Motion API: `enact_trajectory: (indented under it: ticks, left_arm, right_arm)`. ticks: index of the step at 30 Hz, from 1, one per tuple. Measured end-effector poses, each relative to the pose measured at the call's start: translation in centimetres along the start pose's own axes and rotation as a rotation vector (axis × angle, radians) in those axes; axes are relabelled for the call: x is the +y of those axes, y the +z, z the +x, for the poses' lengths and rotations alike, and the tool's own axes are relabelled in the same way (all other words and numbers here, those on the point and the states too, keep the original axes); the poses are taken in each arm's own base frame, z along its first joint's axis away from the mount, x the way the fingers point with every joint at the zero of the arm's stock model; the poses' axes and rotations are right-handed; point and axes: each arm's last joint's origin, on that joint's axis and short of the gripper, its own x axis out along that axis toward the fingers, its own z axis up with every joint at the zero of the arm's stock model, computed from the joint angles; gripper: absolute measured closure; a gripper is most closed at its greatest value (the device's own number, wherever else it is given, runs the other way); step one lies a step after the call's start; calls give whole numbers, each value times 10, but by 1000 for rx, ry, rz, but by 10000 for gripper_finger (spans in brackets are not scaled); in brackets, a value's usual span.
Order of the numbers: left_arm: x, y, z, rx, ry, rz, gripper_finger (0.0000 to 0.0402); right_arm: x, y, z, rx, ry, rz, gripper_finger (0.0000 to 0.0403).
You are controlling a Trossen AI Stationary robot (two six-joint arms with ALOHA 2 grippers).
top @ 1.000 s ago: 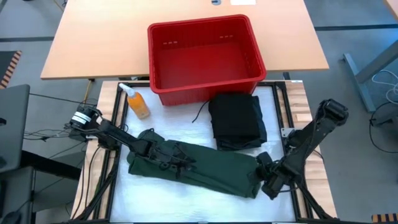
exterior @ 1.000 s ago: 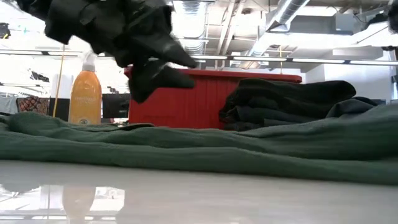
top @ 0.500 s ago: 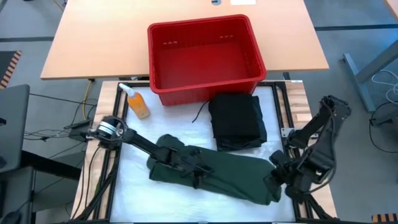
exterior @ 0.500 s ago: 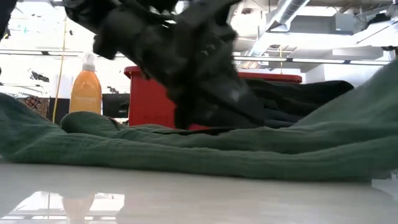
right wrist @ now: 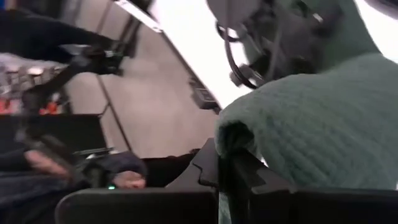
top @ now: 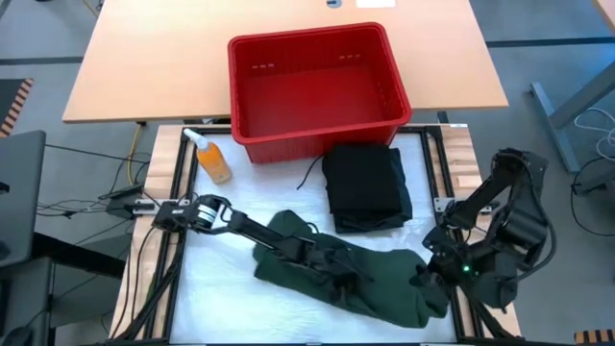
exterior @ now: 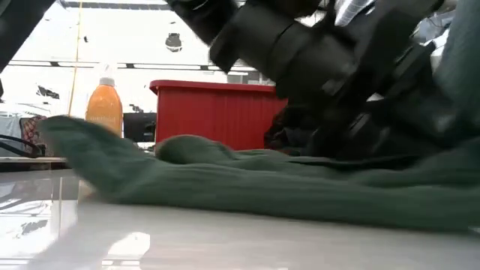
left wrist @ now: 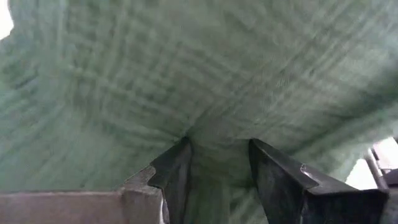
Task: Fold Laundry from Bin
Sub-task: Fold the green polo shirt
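The left hand was part open against the green shirt near the table's front edge; the right hand clenched its right end; the red bin stood at the back.

High view: overhead, facing down at an angle on the whole table.
Low view: at table-top level, facing across toward the red bin.
Left wrist view: pressed close against the green shirt.
Right wrist view: close on the shirt's edge.
Shared: shirt, all four views.
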Motion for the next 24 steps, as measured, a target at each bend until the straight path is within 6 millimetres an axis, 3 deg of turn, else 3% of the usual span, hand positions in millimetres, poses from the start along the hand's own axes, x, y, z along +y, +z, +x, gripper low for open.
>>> enact_trajectory:
  ticks: [5, 10, 14, 19, 24]
  left_arm:
    - [-9, 31, 6, -100, -20, 71, 246]
    - [-6, 50, 7, -207, 22, 107, 246]
    - [-1, 68, -9, -155, -14, 67, 246]
    - [-3, 86, -60, 47, 139, 102, 246]
    - [-13, 92, -143, 310, 436, 182, 246]
  right_arm:
    - [12, 10, -23, -3, 79, -41, 376]
    - [20, 21, -40, -29, 141, -86, 376]
    - [22, 29, -41, -63, 151, -117, 376]
    - [24, 33, -24, -82, 93, -142, 376]
    - [27, 41, 9, -123, -13, -155, 375]
